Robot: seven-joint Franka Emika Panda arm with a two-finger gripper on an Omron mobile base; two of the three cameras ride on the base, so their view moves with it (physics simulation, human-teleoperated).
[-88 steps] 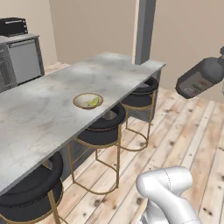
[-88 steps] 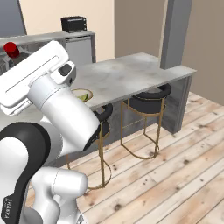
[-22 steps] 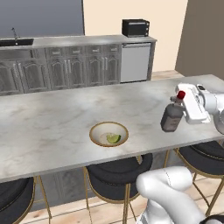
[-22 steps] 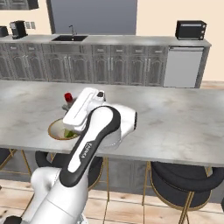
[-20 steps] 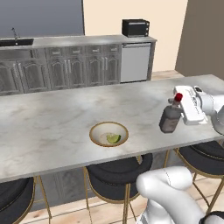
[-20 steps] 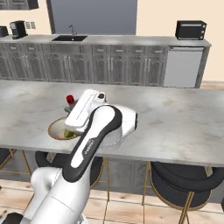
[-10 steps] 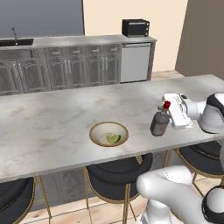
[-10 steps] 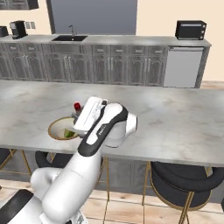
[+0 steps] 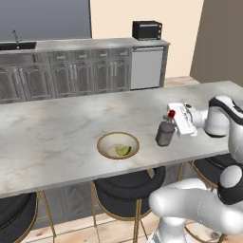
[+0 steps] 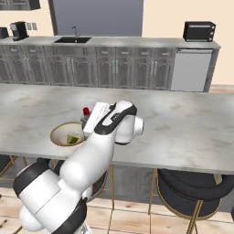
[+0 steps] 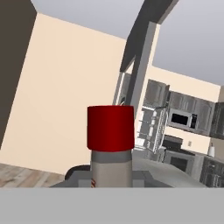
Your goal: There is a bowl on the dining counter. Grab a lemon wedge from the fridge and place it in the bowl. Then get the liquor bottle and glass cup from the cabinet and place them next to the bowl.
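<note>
lower the grey red-capped liquor bottle [image 9: 165,133], clamped in the white gripper [image 9: 176,124], upright onto the white marble dining counter [image 9: 57,137] just right of the tan bowl [image 9: 117,145].

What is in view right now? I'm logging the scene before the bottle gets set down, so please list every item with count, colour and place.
White marble dining counter: one, grey-veined, across the middle.
Round tan bowl: one, on the counter near its front edge.
Yellow-green lemon wedge: one, inside the bowl.
Grey liquor bottle with red cap: one, upright, right of the bowl, apart from it, at the counter surface.
Round black stools with gold legs: three seen, under the counter.
Grey base cabinets: one run, along the back wall, with a sink.
Black microwave: one, on the back worktop.
Black coffee maker: one, left end of the worktop.
White dishwasher: one, below the microwave.
Gripper: one, white, shut on the bottle.
</note>
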